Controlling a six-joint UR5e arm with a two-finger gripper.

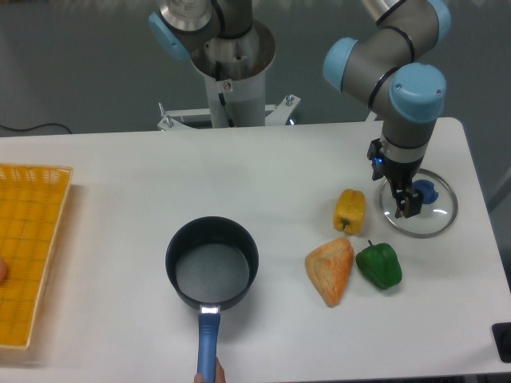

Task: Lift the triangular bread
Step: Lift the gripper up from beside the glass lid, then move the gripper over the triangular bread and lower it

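The triangular bread [330, 270] is a tan-orange toasted wedge lying on the white table, right of centre, its point toward the front. A green bell pepper [378, 266] touches or nearly touches its right side, and a yellow bell pepper [350, 211] lies just behind it. My gripper [404, 207] hangs to the upper right of the bread, over a glass pot lid [418, 203] with a blue knob. Its dark fingers are fully open. Nothing is visibly held.
A dark pot [211, 264] with a blue handle [207, 347] stands left of the bread; a fingertip shows at the handle's end by the front edge. A yellow basket [28, 247] fills the far left. The robot base [231, 64] rises at the back.
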